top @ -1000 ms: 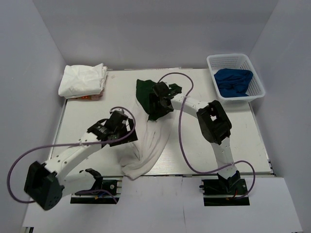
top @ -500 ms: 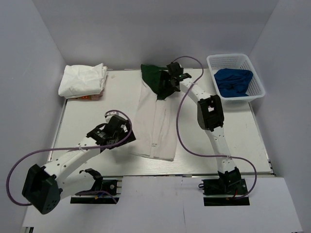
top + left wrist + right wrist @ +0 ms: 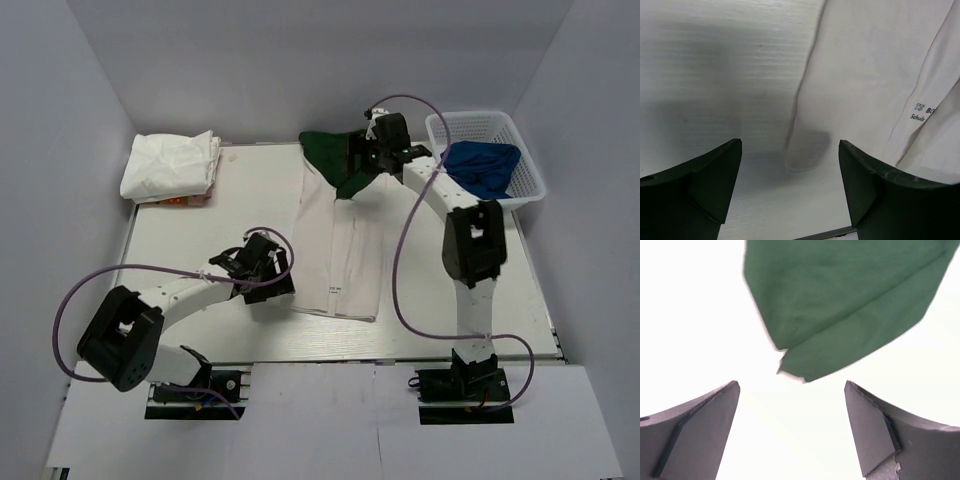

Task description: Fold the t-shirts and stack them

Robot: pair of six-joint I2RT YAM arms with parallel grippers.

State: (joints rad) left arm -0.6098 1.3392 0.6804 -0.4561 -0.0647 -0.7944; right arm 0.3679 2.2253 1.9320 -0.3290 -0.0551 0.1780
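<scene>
The white table (image 3: 180, 235) bears a spread t-shirt (image 3: 345, 250), a folded bundle (image 3: 170, 165) and a basket (image 3: 470, 117).

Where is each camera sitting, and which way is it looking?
Top external: high above and behind the arms, looking down on the table; both arms show, with the left gripper and right gripper.
Left wrist: on the left wrist, looking down between its open fingers at the t-shirt, its white bottom corner.
Right wrist: on the right wrist, looking between its open fingers at the shirt's green part.
Shared: all three see that same t-shirt; the wrist views catch opposite ends.
</scene>
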